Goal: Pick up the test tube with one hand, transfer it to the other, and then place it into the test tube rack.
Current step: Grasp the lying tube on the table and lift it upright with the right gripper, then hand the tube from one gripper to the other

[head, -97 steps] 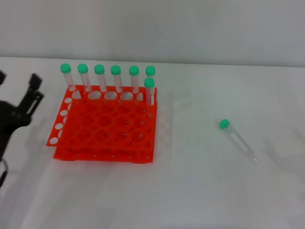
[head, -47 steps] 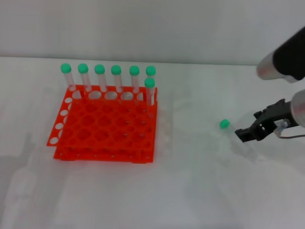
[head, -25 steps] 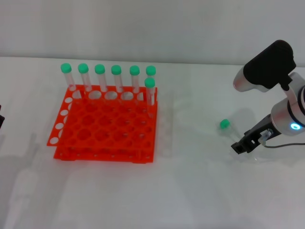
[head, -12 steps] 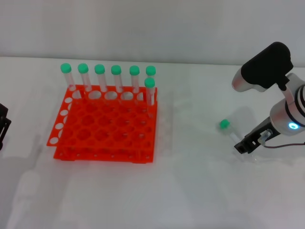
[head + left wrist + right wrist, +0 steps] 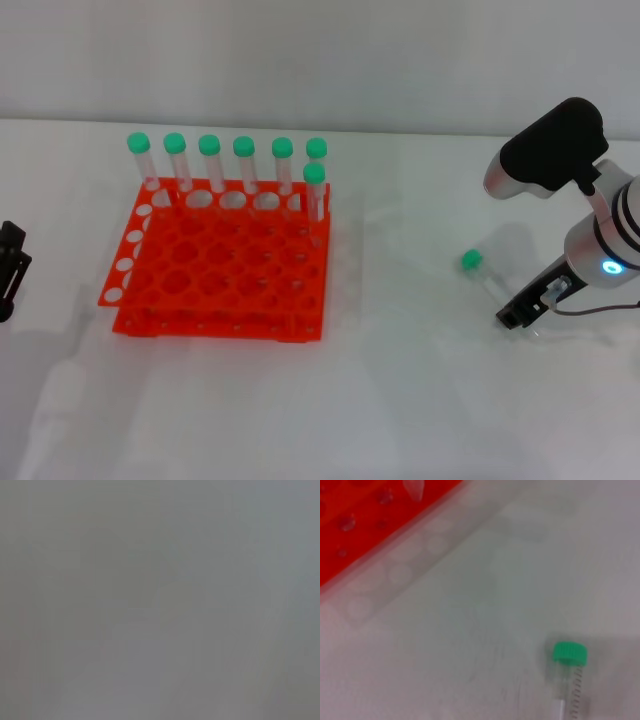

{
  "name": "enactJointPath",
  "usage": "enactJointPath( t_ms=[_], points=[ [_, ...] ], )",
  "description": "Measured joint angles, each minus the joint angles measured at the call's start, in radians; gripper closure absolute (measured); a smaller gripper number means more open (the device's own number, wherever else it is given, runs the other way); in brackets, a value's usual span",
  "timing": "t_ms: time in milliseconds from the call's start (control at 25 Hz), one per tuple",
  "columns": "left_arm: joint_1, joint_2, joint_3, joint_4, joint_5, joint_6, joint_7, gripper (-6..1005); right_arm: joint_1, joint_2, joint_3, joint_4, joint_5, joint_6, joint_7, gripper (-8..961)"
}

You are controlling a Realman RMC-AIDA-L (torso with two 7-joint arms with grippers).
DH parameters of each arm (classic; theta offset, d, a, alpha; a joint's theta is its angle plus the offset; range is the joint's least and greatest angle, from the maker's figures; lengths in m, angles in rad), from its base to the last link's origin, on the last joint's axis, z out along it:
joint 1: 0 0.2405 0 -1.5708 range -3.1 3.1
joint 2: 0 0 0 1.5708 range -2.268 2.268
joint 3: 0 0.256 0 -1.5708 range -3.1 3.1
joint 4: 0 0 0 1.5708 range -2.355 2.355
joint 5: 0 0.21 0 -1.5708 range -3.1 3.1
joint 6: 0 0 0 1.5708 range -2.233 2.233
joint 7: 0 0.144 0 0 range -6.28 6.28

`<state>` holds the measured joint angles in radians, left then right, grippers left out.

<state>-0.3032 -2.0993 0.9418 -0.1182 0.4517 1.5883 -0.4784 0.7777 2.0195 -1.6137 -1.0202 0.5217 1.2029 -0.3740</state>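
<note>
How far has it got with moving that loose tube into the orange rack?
Early days. Seven tubes already stand along the back of the test tube rack. The eighth test tube lies on the table, with the right hand down at its tapered end. Lifting it, passing it to the left hand, and racking it all remain.

Green-capped clear test tube flat on table, well right of orange-red test tube rack.

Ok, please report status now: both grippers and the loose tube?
Right gripper low at loose test tube, grip unconfirmed. Left gripper idle at table's left edge. Tube lying on table; path to test tube rack unobstructed.
</note>
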Motion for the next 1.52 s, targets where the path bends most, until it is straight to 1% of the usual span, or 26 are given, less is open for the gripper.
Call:
enactJointPath(
  t_ms=[400, 520, 680, 880, 920, 1000, 1040, 1120, 1240, 1400, 1520],
  points=[
    [-0.010, -0.001, 0.000, -0.016, 0.000, 0.001, 0.000, 231, 0.042, 0.002, -0.009, 0.064, 0.002, -0.004, -0.003, 664],
    [-0.009, -0.001, 0.000, -0.016, 0.004, 0.008, -0.003, 234, 0.030, 0.002, -0.011, 0.035, 0.000, -0.001, -0.003, 700],
    [-0.009, 0.001, 0.000, -0.011, 0.034, 0.016, -0.031, 238, -0.025, -0.002, -0.005, -0.092, 0.001, 0.002, -0.004, 761],
    [-0.022, 0.006, 0.000, -0.002, 0.097, 0.039, -0.069, 243, -0.116, -0.003, 0.041, -0.259, 0.006, 0.001, -0.049, 754],
    [-0.037, 0.009, 0.000, 0.018, 0.154, 0.051, -0.110, 244, -0.144, -0.002, 0.050, -0.296, 0.011, -0.007, -0.068, 752],
    [-0.047, 0.012, 0.000, 0.057, 0.217, 0.048, -0.170, 246, -0.191, -0.001, 0.056, -0.348, 0.039, -0.039, -0.109, 749],
    [-0.052, 0.014, 0.000, 0.078, 0.254, 0.041, -0.207, 247, -0.210, -0.002, 0.058, -0.365, 0.058, -0.055, -0.126, 748],
    [-0.067, 0.019, 0.000, 0.148, 0.363, 0.021, -0.325, 249, -0.265, -0.005, 0.069, -0.403, 0.145, -0.121, -0.205, 745],
    [-0.081, 0.023, 0.000, 0.232, 0.460, 0.004, -0.469, 252, -0.345, -0.007, 0.082, -0.429, 0.299, -0.216, -0.377, 740],
    [-0.100, 0.024, 0.000, 0.318, 0.549, -0.018, -0.624, 256, -0.431, -0.007, 0.089, -0.417, 0.522, -0.315, -0.629, 734],
    [-0.147, 0.025, 0.000, 0.343, 0.622, -0.063, -0.716, 259, -0.471, -0.009, 0.092, -0.371, 0.715, -0.343, -0.822, 730]
  ],
)
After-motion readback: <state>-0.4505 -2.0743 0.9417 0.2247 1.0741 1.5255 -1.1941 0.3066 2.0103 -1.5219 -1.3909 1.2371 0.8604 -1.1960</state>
